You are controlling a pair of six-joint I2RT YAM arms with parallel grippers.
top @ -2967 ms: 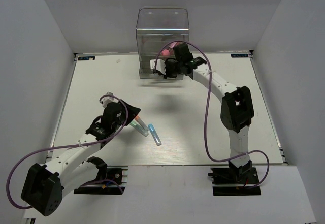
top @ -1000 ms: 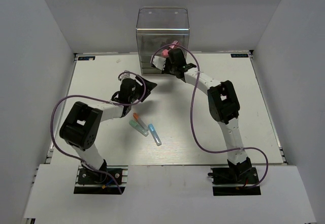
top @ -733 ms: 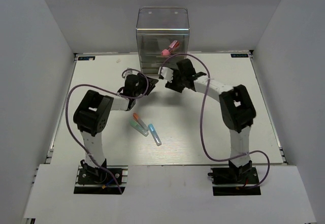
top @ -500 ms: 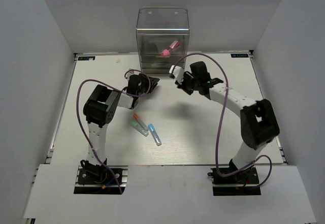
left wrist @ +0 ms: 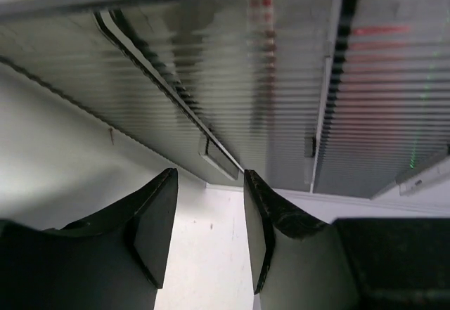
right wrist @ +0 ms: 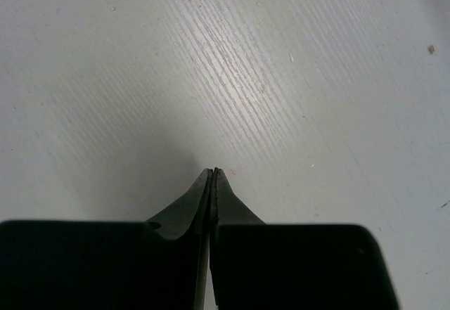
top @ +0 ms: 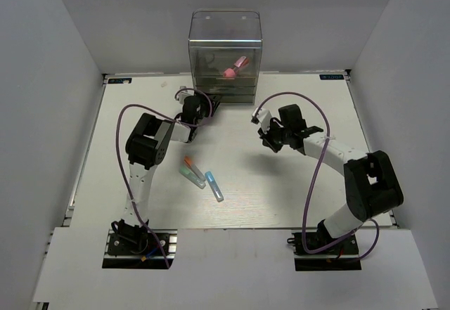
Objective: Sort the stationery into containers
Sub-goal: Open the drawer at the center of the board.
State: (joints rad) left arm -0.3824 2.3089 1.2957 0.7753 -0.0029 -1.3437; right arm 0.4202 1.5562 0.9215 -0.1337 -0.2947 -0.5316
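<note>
White table (top: pixel 295 190), drawer box (top: pixel 225 43) upper centre — left gripper (left wrist: pixel 209 187) parted at drawer handle (left wrist: pixel 219 161), right gripper (right wrist: pixel 213 175) clenched empty; off-centre pinch may shove box.

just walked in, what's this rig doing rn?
Sorting stationery into the drawer box. The left gripper is open right at the box's drawer fronts, holding nothing. The right gripper is shut and empty above the table. The pink-and-red piece shows inside the box; the orange-capped marker, teal-capped marker and blue-capped marker lie on the table.
</note>
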